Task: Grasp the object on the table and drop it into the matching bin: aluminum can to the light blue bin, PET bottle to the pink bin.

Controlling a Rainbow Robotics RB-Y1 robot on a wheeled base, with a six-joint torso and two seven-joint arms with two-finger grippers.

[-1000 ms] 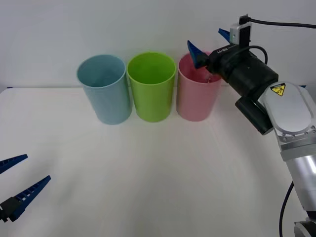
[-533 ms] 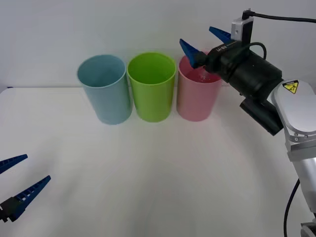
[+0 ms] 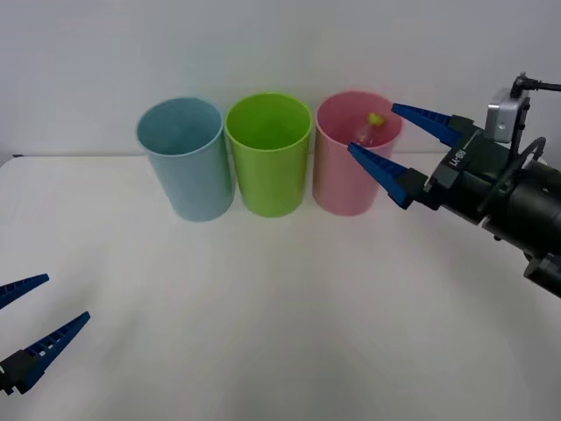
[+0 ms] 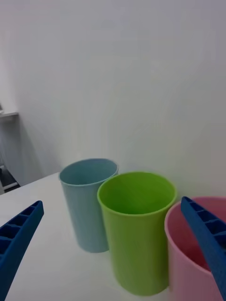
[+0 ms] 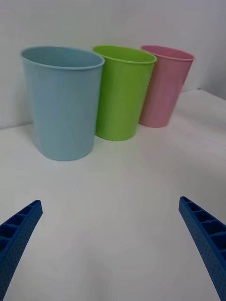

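PET bottle [image 3: 369, 128], yellow-green cap uppermost, is lodged inside the pink bin [image 3: 344, 180] on the table [image 3: 263, 298]; right gripper [image 3: 392, 140] is held just right of that bin, fingers spread wide and empty; left gripper [image 3: 22, 326] is parked low at the table's near-left, likewise spread and empty.

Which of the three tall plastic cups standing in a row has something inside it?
The pale pink plastic cup, nearest the open right gripper: a clear bottle with a yellow-green cap sits inside.
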